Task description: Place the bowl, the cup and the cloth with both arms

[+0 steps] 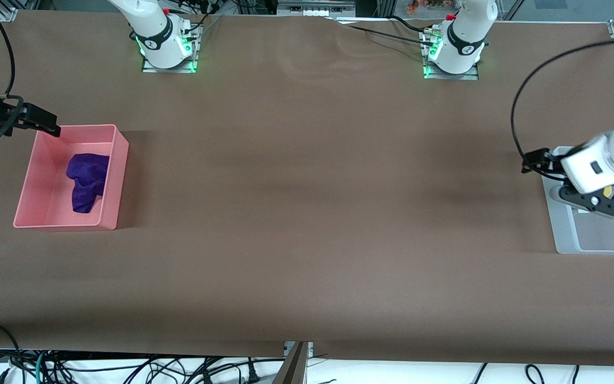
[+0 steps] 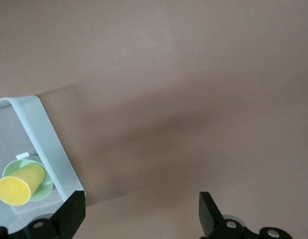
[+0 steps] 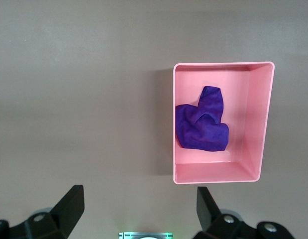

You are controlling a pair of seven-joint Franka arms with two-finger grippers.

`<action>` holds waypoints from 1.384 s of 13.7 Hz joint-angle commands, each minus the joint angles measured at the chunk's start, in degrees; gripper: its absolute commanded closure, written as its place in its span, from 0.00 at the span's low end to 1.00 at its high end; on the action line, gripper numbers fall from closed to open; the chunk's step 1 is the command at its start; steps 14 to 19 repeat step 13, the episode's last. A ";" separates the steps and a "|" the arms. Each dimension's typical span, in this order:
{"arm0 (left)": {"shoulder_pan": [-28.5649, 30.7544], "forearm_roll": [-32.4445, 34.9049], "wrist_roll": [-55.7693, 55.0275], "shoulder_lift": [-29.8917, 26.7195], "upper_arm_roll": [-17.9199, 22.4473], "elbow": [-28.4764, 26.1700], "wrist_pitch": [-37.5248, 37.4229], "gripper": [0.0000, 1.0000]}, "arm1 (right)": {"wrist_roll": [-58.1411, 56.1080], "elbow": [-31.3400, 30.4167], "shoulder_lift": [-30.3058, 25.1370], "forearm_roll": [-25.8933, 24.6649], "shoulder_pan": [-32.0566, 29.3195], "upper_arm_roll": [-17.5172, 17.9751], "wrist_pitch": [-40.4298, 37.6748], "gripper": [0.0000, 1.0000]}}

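The purple cloth (image 1: 87, 180) lies rumpled in the pink bin (image 1: 112, 176) at the right arm's end of the table; it also shows in the right wrist view (image 3: 201, 124). The yellow cup (image 2: 17, 185) lies tilted in the mint-green bowl (image 2: 43, 188), inside the clear bin (image 2: 44, 134). In the front view only a sliver of the cup (image 1: 608, 190) shows and the bowl is hidden under the left hand. My left gripper (image 1: 597, 204) is open and empty over that bin's edge (image 2: 141, 214). My right gripper (image 1: 40, 122) (image 3: 139, 211) is open and empty, up in the air by the pink bin.
The clear bin (image 1: 600, 240) stands at the left arm's end of the table. The brown table (image 1: 307, 213) lies bare between the two bins. Black cables loop from both wrists. The right arm's base (image 3: 144, 235) shows between the right fingers.
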 commanded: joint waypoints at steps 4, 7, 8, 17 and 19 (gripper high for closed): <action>-14.11 -7.91 -8.96 -13.93 16.84 -15.29 9.91 0.00 | 0.58 0.06 -0.27 -0.33 -0.36 0.12 -0.04 0.00; -16.66 -7.20 -8.97 -17.57 18.87 -19.99 11.88 0.00 | 0.58 0.06 -0.27 -0.33 -0.36 0.12 -0.04 0.00; -16.66 -6.77 -8.97 -17.66 18.87 -20.00 11.88 0.00 | 0.58 0.06 -0.19 -0.33 -0.36 0.12 0.04 0.00; -16.66 -6.67 -8.97 -17.57 18.96 -20.00 11.79 0.00 | 0.58 0.06 -0.18 -0.24 -0.36 0.04 -0.04 0.00; -16.66 -6.67 -8.97 -17.57 18.96 -20.00 11.79 0.00 | 0.58 0.06 -0.18 -0.24 -0.36 0.04 -0.04 0.00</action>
